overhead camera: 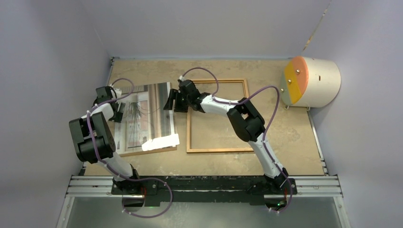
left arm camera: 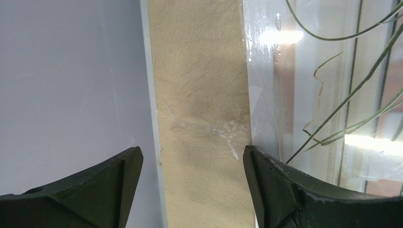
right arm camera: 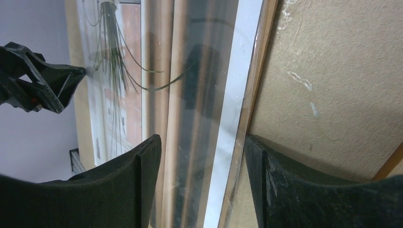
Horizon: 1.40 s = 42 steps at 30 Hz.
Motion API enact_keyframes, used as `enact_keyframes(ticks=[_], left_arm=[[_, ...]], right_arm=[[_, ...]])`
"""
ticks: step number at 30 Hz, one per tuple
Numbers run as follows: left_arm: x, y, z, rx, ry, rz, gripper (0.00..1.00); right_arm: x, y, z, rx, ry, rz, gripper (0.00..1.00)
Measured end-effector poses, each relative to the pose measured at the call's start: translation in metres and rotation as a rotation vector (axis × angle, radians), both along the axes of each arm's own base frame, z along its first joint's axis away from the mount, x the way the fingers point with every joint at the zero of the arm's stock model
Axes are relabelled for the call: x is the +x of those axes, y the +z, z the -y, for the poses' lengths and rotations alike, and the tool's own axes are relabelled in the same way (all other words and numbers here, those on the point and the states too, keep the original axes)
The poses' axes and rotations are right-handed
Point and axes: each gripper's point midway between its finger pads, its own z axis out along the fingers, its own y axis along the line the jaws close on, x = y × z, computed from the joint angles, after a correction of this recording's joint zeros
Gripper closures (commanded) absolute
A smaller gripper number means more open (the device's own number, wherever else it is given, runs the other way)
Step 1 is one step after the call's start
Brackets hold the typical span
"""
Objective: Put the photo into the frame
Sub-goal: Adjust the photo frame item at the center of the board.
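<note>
Glossy photo (overhead camera: 153, 118), my jaws wide at both edges.
Closing now may pinch the board (overhead camera: 138, 153) beneath too.

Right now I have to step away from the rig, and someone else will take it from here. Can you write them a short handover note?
Left gripper: open and empty, over the bare table at the left edge of the photo.
Right gripper: open, poised over the photo's right edge, gripping nothing.
Photo: face up on a brown board, to the left of the frame.
Frame: lying flat on the table, with nothing in it.
Done: both grippers are at the photo, but it is not yet held.
Left: grasp the photo, carry it over and lay it in the frame.
</note>
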Motion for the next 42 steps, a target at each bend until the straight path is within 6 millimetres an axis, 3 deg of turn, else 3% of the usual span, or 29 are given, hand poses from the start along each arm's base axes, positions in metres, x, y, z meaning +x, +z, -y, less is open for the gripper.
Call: enact_keyframes(ticks=[12, 29, 37, 42], left_arm=[[0.001, -0.003, 0.003, 0.037, -0.018, -0.004, 0.19], [0.003, -0.002, 0.006, 0.107, -0.022, -0.008, 0.21], [0.003, -0.002, 0.006, 0.117, -0.021, -0.008, 0.21], [0.003, -0.002, 0.006, 0.119, -0.023, -0.008, 0.21]], right_arm=[[-0.013, -0.001, 0.002, -0.124, 0.008, 0.064, 0.34], [-0.038, 0.005, 0.007, -0.192, 0.042, -0.003, 0.30], [-0.046, 0.020, 0.019, -0.223, 0.031, -0.030, 0.27], [-0.065, 0.006, 0.033, -0.252, 0.042, -0.077, 0.27]])
